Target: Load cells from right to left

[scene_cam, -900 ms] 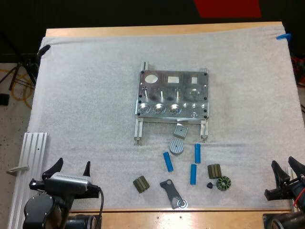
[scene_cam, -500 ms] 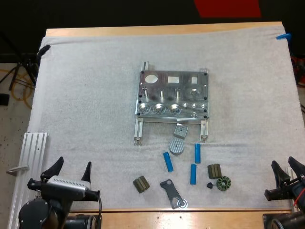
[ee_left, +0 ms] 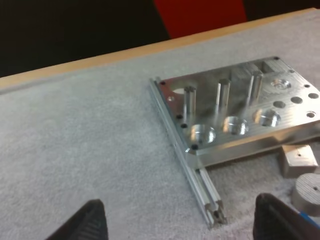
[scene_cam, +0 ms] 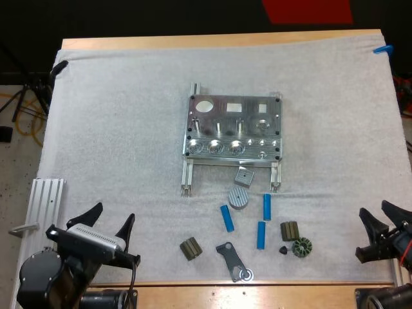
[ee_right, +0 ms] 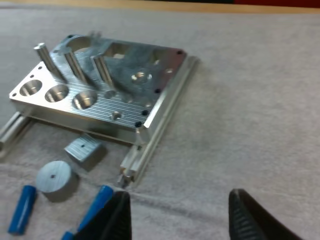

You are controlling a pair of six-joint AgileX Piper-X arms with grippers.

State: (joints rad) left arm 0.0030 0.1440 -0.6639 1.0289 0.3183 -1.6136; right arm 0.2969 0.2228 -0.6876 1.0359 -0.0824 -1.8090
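Okay, high view: left gripper (scene_cam: 114,214) at lower left, fingers spread wide, holding nothing. Right gripper (scene_cam: 374,211) at the lower right edge, also wide and empty. Metal fixture (scene_cam: 233,129) sits mid-frame on the white mat (scene_cam: 116,129). Three blue cylinders (scene_cam: 261,235) lie loose at lower centre, below the fixture and beside a grey disc (scene_cam: 238,198). Left wrist view: fingers (ee_left: 87,222) well apart, clear of the fixture's rail (ee_left: 200,185). Right wrist view: fingers (ee_right: 250,215) apart, blue cylinders lying near the fixture's rail end.

On my feed: wooden table (scene_cam: 219,41) edge along the top, white mat (scene_cam: 116,129) covering it, speckled floor (scene_cam: 16,167) with yellow cable (scene_cam: 24,111) far left.
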